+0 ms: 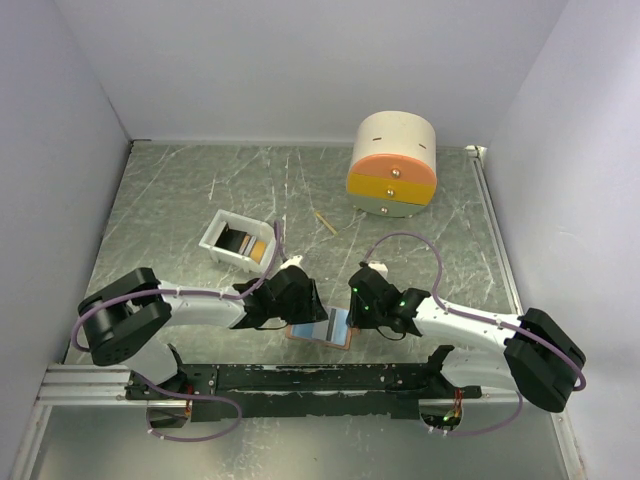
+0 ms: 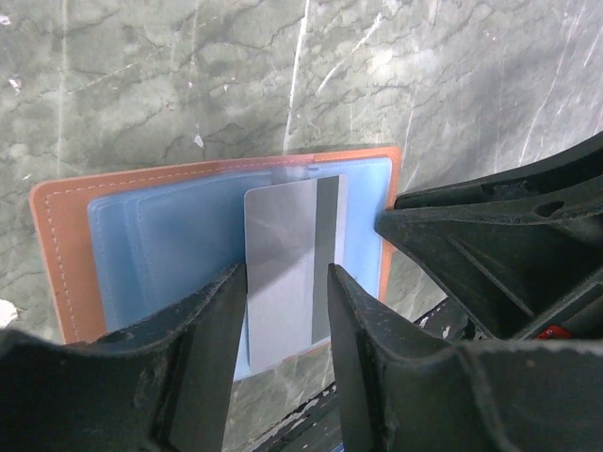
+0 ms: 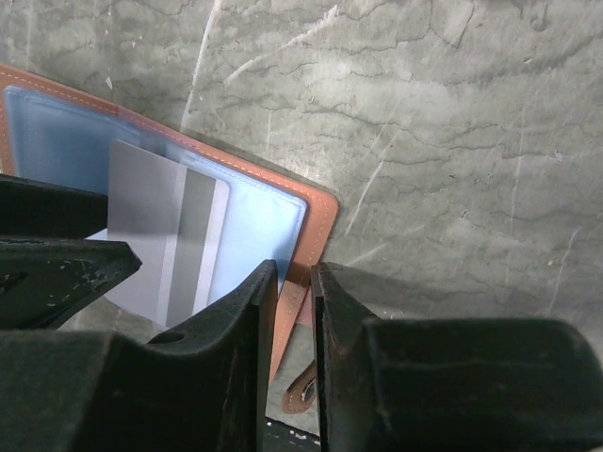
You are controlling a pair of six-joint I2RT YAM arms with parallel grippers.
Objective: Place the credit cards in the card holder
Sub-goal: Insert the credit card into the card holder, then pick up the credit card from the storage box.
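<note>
The salmon card holder (image 1: 300, 336) (image 2: 57, 264) (image 3: 320, 202) lies open between my grippers, its blue inner face up. A grey credit card (image 2: 283, 226) (image 3: 160, 226) (image 1: 333, 323) with a dark stripe lies on its right half, the near end close to the edge. My left gripper (image 2: 285, 270) (image 1: 306, 312) is open, its fingers standing either side of that card. My right gripper (image 3: 294, 268) (image 1: 352, 315) is shut to a narrow slit at the holder's right edge, above the snap strap (image 3: 303, 395). Black (image 1: 237, 240) and gold (image 1: 260, 250) cards lie in the tray.
The white tray (image 1: 214, 230) stands at back left. A thin wooden stick (image 1: 322, 222) lies mid-table. The round cream, orange and yellow drawer box (image 1: 392, 165) is at the back right. White walls close three sides, and a black rail (image 1: 300, 380) runs along the near edge.
</note>
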